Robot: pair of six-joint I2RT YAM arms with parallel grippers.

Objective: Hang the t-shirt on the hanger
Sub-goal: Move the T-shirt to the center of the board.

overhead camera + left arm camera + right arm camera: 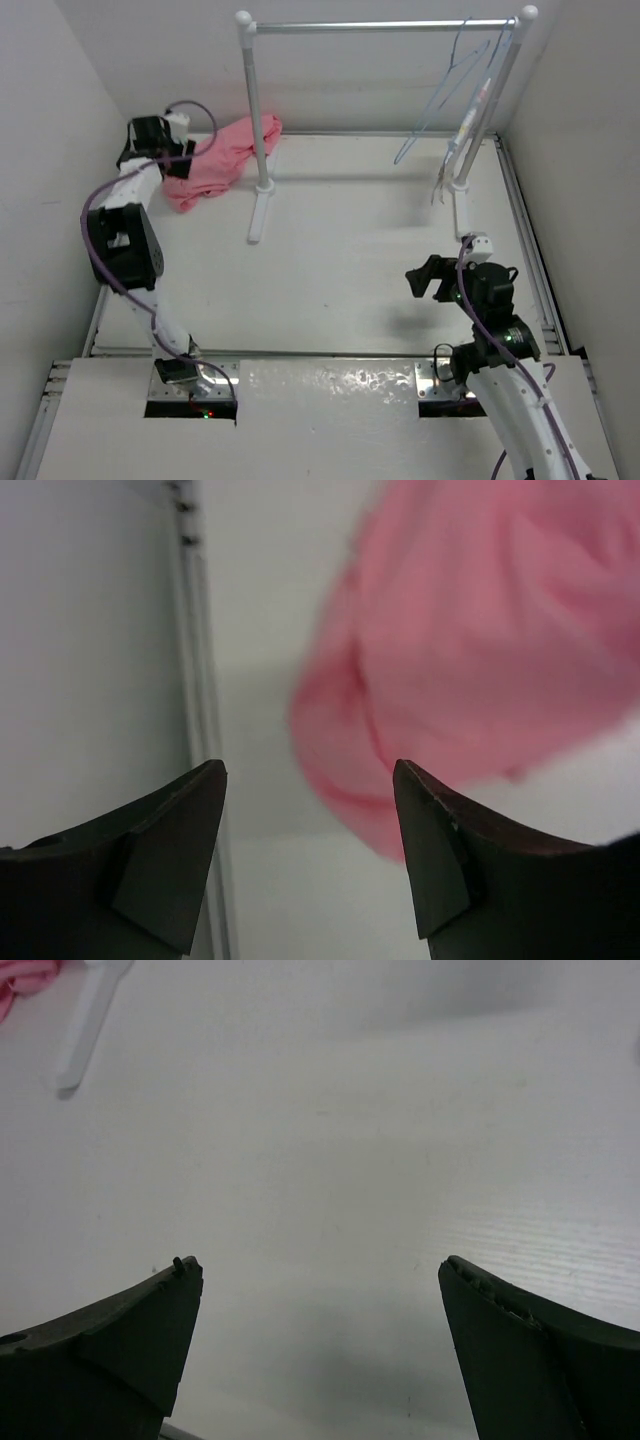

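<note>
I see a white table [350, 260] with plain white walls around it. From the top camera, a white rack [380, 25] stands at the far side. The hanger [440, 100] is thin and pale blue. It hangs tilted from the rack's bar, far right, close to the right post. A second thin hanger [470, 120] with a whitish strip hangs just beside it. The t-shirt [225, 155] lies in a pink heap on the table at the far left, next to the rack's left post. My left gripper [178, 162] is right at the left edge of the heap. My right gripper [422, 280] is over the bare table on the near right, well apart from the shirt and the hangers.

From the left wrist camera, the left gripper [308, 780] has its jaws spread wide apart. The t-shirt [480, 640] fills the upper right, blurry and pink. Its lower edge reaches down by the right finger [440, 860]. I cannot tell if they touch. The table's metal edge [200, 680] runs along the left.

From the right wrist camera, the right gripper [320, 1270] is spread wide too, with only white table [350, 1140] between its fingers. The rack's foot [85, 1030] and a bit of pink t-shirt [20, 980] show in the far left corner.
</note>
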